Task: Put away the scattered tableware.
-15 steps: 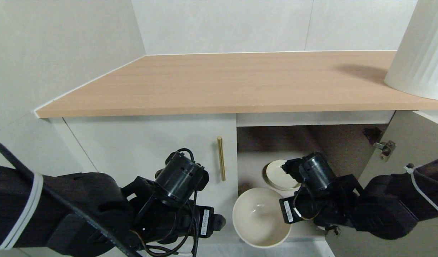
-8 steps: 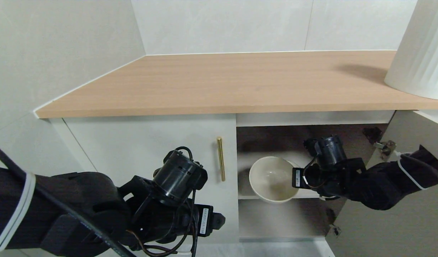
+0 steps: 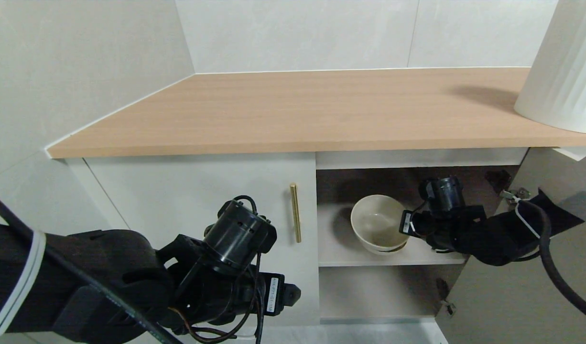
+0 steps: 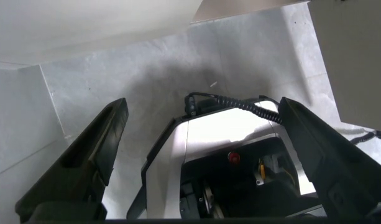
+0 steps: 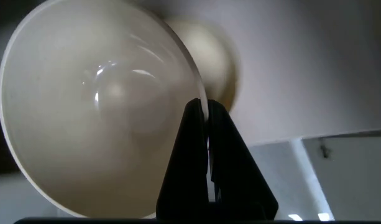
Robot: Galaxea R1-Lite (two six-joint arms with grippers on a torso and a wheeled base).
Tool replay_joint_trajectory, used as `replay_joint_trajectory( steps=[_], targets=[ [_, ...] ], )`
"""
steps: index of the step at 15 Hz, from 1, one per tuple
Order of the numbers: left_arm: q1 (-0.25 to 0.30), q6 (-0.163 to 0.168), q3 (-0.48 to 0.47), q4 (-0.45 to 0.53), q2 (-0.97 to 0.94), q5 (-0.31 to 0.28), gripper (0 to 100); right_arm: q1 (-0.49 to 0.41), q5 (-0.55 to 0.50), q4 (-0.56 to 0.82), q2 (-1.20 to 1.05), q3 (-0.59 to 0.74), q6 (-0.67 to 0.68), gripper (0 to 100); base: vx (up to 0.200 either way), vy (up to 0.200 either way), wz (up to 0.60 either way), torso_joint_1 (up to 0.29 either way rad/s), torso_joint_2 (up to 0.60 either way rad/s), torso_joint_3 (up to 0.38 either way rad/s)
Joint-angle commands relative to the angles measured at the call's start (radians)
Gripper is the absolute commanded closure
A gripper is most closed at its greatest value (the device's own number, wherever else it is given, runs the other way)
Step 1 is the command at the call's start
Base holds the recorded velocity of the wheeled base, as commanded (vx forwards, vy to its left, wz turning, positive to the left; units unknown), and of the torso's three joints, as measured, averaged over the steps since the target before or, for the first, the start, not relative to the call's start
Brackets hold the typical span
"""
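Observation:
A cream bowl [image 3: 376, 222] hangs tilted inside the open cabinet, just over the upper shelf [image 3: 341, 253]. My right gripper [image 3: 406, 228] is shut on its right rim; the right wrist view shows the fingers [image 5: 196, 134] pinching the bowl [image 5: 97, 118] at its edge. A cream plate [image 5: 209, 53] lies on the shelf under and behind the bowl, mostly hidden; its edge [image 3: 396, 248] peeks out below the bowl. My left gripper [image 4: 202, 106] hangs low in front of the closed left door, open with nothing in it, pointing down.
The left cabinet door [image 3: 202, 200] is closed, with a brass handle [image 3: 296, 212]. The right door [image 3: 537, 277] stands open with a hinge [image 3: 512, 194] near my right arm. A lower shelf [image 3: 374, 291] lies below. A white ribbed container [image 3: 563, 71] stands on the wooden countertop [image 3: 298, 110].
My right arm has carried the bowl back from in front of the cabinet into it, over the plate on the upper shelf. The left arm has barely moved.

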Motion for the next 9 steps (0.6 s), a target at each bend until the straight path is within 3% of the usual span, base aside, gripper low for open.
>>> replay_joint_trajectory(
  steps=[1, 9],
  targets=[
    [0.000, 0.000, 0.000, 0.000, 0.000, 0.000, 0, -0.017, -0.012, 0.000, 0.047, -0.034, 0.020, 100, 0.000, 0.000, 0.00, 0.000, 0.00, 0.000],
    [0.000, -0.001, 0.000, 0.000, 0.000, 0.000, 0, -0.025, -0.049, 0.000, 0.106, -0.081, 0.030, 100, 0.000, 0.000, 0.00, 0.000, 0.00, 0.000]
  ],
)
